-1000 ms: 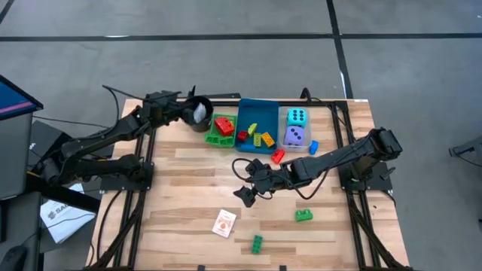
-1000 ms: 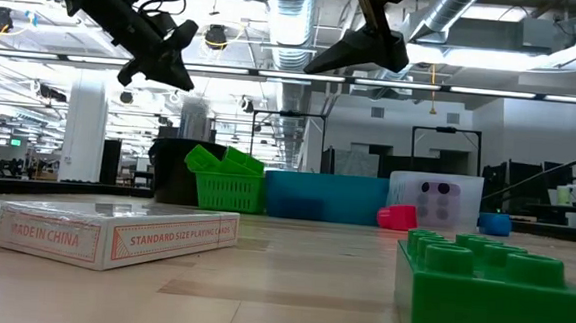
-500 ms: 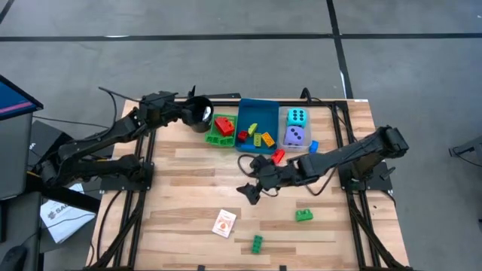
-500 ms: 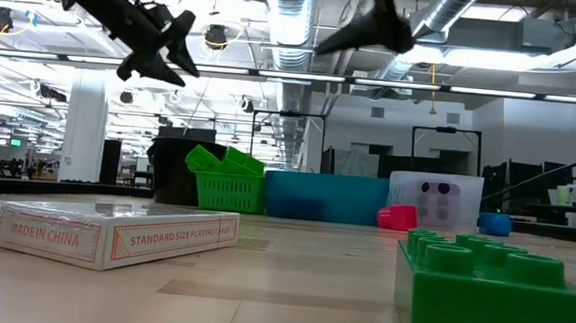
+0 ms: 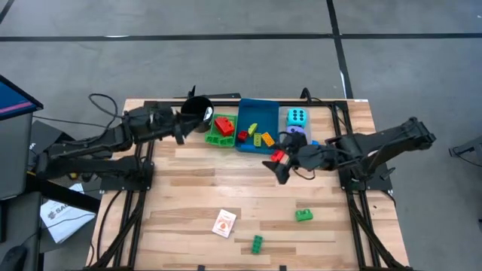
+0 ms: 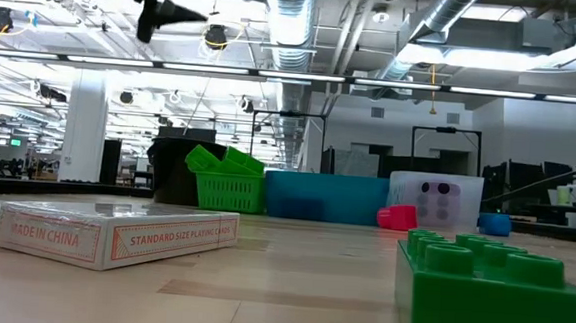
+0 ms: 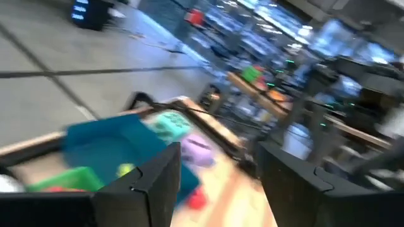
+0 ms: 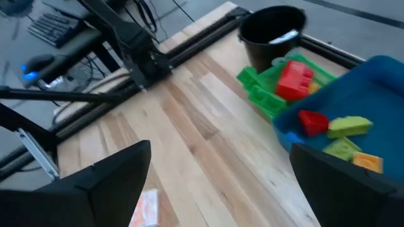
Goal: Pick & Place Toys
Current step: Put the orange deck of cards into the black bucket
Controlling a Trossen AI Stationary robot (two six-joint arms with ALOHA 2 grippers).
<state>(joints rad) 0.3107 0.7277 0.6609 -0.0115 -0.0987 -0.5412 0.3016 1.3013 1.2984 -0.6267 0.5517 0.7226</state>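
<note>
Between picks: my left gripper (image 5: 179,129), fingers spread and empty, is hovering beside the black cup (image 5: 197,111) at upper centre-left, while my right gripper (image 5: 280,172), also spread, is hanging near the red brick (image 5: 276,156) at centre, the likely next grasp.

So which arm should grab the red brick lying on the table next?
The right one, probably. The right gripper is open and, though high up, closer to the red brick, while the left gripper is far off by the black cup.

Lying flat on the tabletop (image 5: 188,203): white card pack (image 5: 224,223), two green bricks (image 5: 303,215) sitting near it.
</note>
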